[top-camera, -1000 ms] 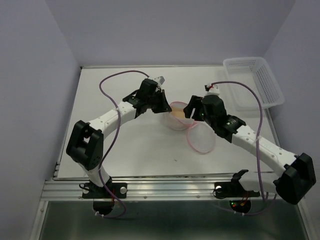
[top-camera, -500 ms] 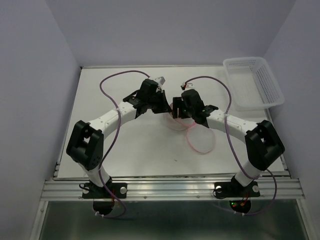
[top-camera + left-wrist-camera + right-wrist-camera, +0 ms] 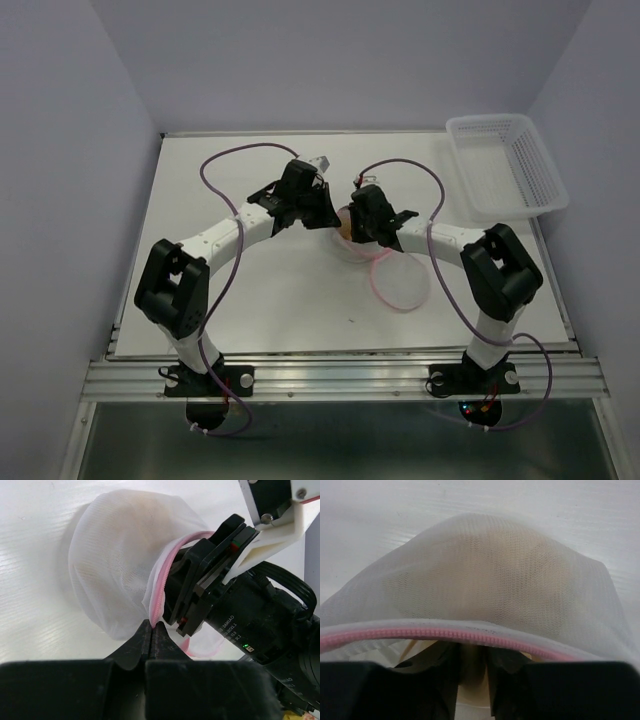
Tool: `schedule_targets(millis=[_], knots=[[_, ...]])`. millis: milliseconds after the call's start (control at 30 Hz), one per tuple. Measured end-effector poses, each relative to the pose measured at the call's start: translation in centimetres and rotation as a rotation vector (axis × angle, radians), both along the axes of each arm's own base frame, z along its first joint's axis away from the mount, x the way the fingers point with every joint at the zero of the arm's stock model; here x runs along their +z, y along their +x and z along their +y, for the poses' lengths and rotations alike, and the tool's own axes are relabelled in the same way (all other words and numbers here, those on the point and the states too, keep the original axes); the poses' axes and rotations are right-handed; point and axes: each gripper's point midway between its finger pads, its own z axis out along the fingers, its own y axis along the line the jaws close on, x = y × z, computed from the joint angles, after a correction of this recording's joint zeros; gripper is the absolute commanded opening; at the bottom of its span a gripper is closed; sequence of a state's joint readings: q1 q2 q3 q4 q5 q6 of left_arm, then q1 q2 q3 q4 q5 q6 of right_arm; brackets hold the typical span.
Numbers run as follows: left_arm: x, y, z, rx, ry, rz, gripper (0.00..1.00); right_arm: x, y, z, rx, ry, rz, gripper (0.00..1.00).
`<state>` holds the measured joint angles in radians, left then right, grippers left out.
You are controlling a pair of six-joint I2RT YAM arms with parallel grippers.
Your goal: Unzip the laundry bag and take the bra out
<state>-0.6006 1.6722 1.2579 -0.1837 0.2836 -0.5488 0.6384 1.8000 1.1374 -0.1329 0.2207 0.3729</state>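
While left gripper (image 3: 151,629) pinches laundry bag (image 3: 117,565) rim, right gripper (image 3: 472,672) inside, grip unclear, white table (image 3: 260,295), lilac walls (image 3: 70,150).

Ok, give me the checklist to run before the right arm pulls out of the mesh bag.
1. Left pincer pinching the pink zipper rim of the round white mesh laundry bag: ok.
2. Bag unzipped, mouth open: ok.
3. Right pincer inside the mouth: ok.
4. Right pincer closed on the beige padded bra: cannot tell; beige fabric sits between its fingers.
5. Mesh not caught by the right pincer: cannot tell.
6. Bra out of the bag: not ok.
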Motion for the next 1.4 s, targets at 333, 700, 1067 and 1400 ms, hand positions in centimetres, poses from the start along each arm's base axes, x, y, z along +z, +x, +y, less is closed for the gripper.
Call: schedule_targets(millis=[333,700,1067,1400], knots=[[-0.1,0.2,0.1,0.024,0.0,0.009,0.0,4.5,-0.6,1.0,0.108,0.049,-0.058,0.01],[-2.4,1.7,0.7,0.1,-0.026,0.099,0.0,21.1,-5.1,3.1,0.371,0.319,-0.26,0.01],[-3.2,4.5,2.1,0.13,-0.127,0.146,0.0,24.0,-1.0,-3.3,0.418,0.624,-0.075,0.01],[-4.6,7.2,2.7,0.131,-0.178,0.193,0.0,26.8,-4.0,-2.4,0.67,0.835,0.035,0.02]])
